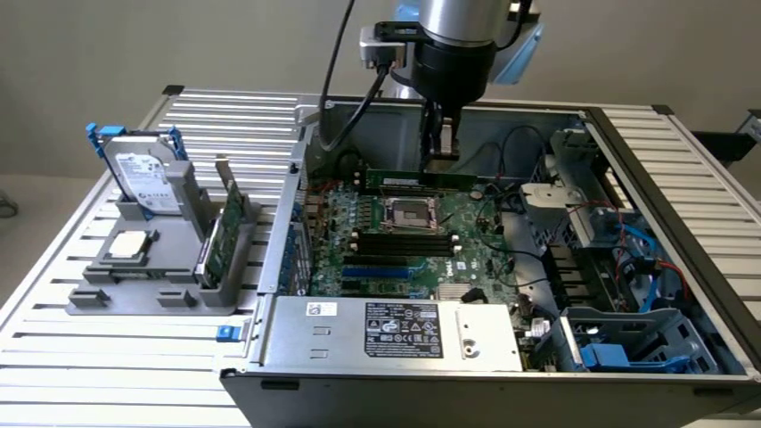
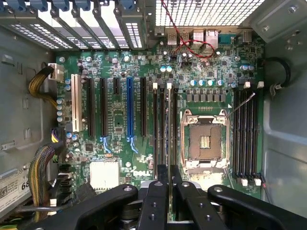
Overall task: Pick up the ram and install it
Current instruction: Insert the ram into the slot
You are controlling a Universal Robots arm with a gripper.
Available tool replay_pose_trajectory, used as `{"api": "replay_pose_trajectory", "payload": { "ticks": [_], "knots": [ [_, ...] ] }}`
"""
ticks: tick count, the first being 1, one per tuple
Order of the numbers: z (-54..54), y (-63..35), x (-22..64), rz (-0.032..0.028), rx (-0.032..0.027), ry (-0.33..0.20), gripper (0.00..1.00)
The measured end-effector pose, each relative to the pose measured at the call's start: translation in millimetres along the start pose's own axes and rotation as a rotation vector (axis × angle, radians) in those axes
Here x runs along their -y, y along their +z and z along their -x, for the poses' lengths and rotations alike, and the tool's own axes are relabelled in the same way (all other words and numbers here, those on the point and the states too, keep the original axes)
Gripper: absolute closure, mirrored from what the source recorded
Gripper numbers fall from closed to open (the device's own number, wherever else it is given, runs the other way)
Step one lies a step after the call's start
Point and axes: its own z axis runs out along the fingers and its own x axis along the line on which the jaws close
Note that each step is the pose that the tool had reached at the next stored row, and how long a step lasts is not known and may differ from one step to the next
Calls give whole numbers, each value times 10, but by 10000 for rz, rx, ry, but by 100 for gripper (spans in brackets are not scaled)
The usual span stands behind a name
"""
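Above the fingers [image 1: 443, 134]: the case [image 1: 500, 123] lay open, room free.
One flank: CPU socket [image 2: 204, 143] sat just beside, low.
Other flank: expansion slots [image 2: 129, 110] lay low, passable.
Farther off: cables [image 1: 519, 140] and drive cage [image 1: 642, 334] crowded the case's end.

**Inspector:** Supporting surface?

**Assistant:** One table [image 1: 107, 374] of pale ribbed metal slats. Bare slats show on both sides of the computer case [image 1: 476, 401].

**Inspector:** What rests directly on it?

**Assistant:** Three items. The computer case lies on its side with the open face up. A grey holder block [image 1: 131, 299] sits to the exterior view's left of the case, near it but apart. A small blue piece [image 1: 223, 333] lies just beside the case's near corner, on the same side.

**Inspector:** Contact between holder and case?

**Assistant:** None; slats show between them.
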Motion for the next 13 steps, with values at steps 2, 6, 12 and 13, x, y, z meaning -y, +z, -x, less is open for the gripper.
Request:
{"api": "replay_pose_trajectory", "payload": {
  "ticks": [2,6,12,13],
  "knots": [
    [0,0,0,0,-1,-1,87],
    [0,16,-22,-16,1,2,87],
    [-2,127,-130,-28,1,2,87],
    [-2,146,-129,-29,1,1,87]
  ]
}}
